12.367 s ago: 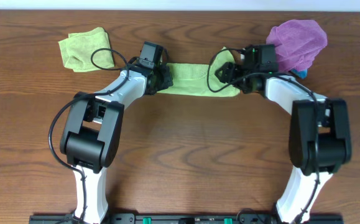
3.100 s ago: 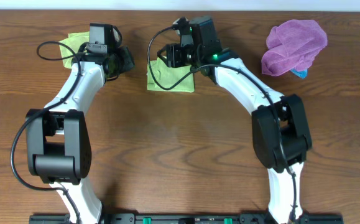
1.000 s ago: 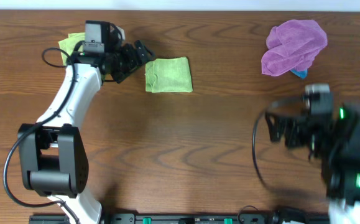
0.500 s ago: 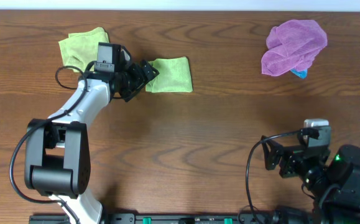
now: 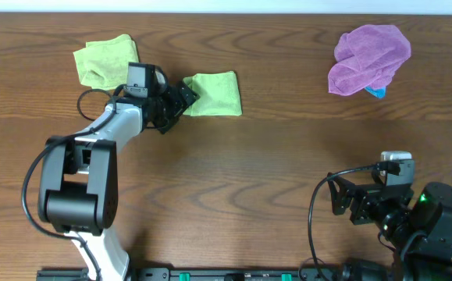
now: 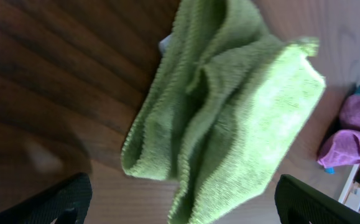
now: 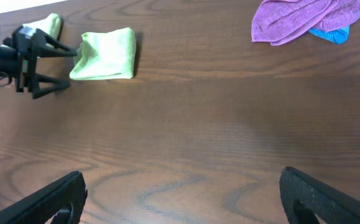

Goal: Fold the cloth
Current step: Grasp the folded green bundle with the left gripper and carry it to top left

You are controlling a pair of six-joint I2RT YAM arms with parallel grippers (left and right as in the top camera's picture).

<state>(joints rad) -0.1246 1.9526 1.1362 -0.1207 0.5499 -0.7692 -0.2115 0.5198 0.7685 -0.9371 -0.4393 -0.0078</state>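
The folded light-green cloth lies flat on the wooden table at the back, left of centre. My left gripper is open at the cloth's left edge, one finger on each side of that edge, holding nothing. In the left wrist view the cloth fills the middle, its near corner reaching between the open left gripper. My right gripper is open and empty, far from the cloth at the front right. From the right wrist view the cloth and the left gripper show far off, beyond the right gripper.
A second green cloth lies bunched at the back left, behind the left arm. A crumpled purple cloth sits at the back right on something blue. The left arm's cable loops beside its wrist.
The left gripper has moved slightly left to the cloth's left edge. The right arm has drawn back to the front right and stopped. The cloth has been folded over to the left.
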